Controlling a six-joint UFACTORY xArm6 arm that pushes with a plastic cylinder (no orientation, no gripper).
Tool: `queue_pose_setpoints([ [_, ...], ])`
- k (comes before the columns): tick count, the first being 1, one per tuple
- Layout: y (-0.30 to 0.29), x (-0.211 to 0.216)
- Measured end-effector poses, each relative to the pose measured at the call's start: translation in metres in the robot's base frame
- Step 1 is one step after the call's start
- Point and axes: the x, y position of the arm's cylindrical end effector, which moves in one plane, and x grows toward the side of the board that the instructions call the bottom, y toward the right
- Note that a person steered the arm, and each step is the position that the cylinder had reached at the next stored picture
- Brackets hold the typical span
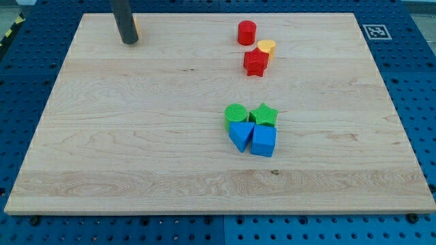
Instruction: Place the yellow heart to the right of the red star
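1. Rod ends at my tip [129, 41], top-left of the wooden board [136, 150]. No jaws on this rig, so no open or closed state to report.
2. Small orange block [135, 27] peeks out just right of the rod, shape unclear.
3. Yellow heart [266, 48] sits far to the tip's right, touching the red star [255, 62] at its upper right.
4. Red cylinder [246, 33] just above them.
5. Green cylinder [236, 115], green star [264, 116], blue triangle [240, 135], blue cube [263, 141] clustered well below-right of the tip.
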Motion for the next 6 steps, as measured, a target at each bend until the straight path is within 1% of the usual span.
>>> queue_pose_setpoints([
  [2,0.006,0.004],
  [3,0.064,0.029],
  [4,0.141,0.042],
  [5,0.181,0.042],
  [6,0.184,0.025],
])
